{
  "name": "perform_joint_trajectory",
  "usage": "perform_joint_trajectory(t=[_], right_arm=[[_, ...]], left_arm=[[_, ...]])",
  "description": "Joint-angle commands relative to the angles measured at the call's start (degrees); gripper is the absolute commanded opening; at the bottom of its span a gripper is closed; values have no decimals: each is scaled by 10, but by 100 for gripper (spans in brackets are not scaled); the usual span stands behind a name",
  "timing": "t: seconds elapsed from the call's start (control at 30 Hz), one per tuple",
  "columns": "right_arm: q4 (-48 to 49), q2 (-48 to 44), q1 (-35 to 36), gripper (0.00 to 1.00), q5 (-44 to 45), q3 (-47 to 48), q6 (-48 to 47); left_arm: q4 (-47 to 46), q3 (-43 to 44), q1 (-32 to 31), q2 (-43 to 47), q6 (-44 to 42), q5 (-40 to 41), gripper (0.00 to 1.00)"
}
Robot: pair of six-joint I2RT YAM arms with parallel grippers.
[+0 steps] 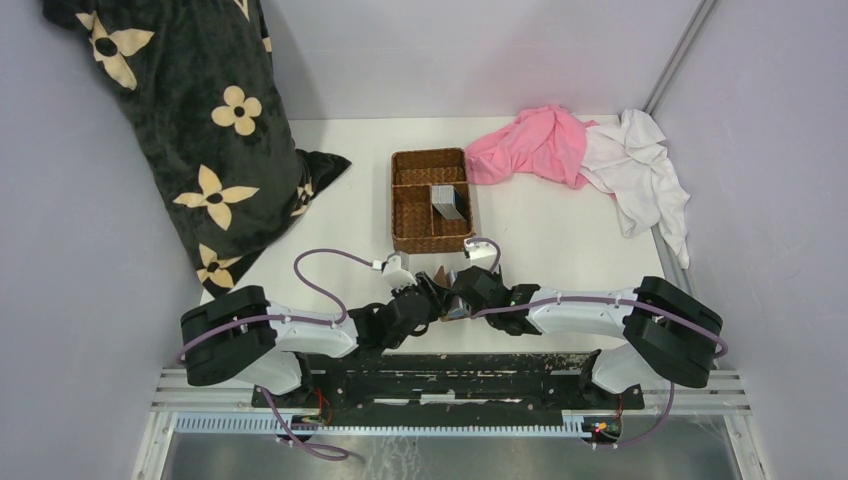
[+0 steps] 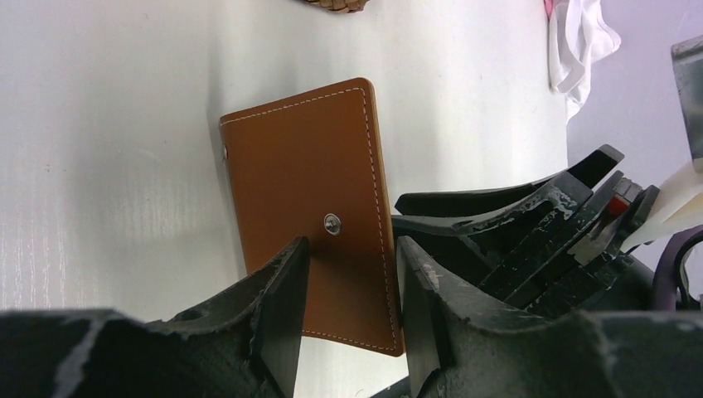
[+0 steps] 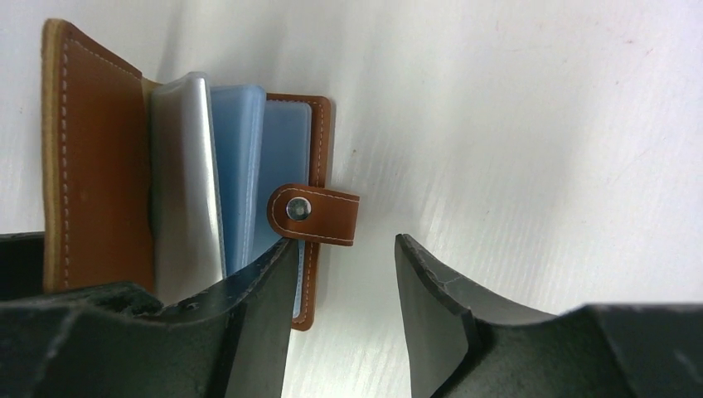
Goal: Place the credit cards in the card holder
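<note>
Both arms (image 1: 310,335) inward, claws (image 2: 352,282) (image 3: 344,282) flanking card holder (image 2: 307,199)

Card holder: brown leather bifold wallet (image 3: 99,157), open, sleeves (image 3: 240,166) fanned, snap tab (image 3: 319,214) undone, on worktop (image 3: 539,124).
Cards: grey plastic cards (image 1: 449,200), upright in woven basket (image 1: 415,215) compartment.

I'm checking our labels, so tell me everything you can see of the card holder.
The card holder is a small tan leather bifold with pale edge stitching. It rests open on the white table. Inside show silvery and bluish leaves, sleeves or cards, I cannot tell which. A tab with a metal snap juts from one cover; the cover seen under the open left gripper bears a metal stud. The open right gripper is beside the tab; contact is unclear.
</note>
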State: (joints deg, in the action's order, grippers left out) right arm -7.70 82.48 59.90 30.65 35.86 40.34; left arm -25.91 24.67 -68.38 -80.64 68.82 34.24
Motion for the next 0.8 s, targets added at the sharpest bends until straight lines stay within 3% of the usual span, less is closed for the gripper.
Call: perform_joint_trajectory(t=[0.0, 0.77], right_arm=[[37, -5, 3, 52, 42, 21, -31], [33, -38, 4, 44, 96, 20, -35]], left_arm=[[-12, 11, -3, -6, -34, 21, 50], [-6, 60, -3, -46, -66, -2, 50]])
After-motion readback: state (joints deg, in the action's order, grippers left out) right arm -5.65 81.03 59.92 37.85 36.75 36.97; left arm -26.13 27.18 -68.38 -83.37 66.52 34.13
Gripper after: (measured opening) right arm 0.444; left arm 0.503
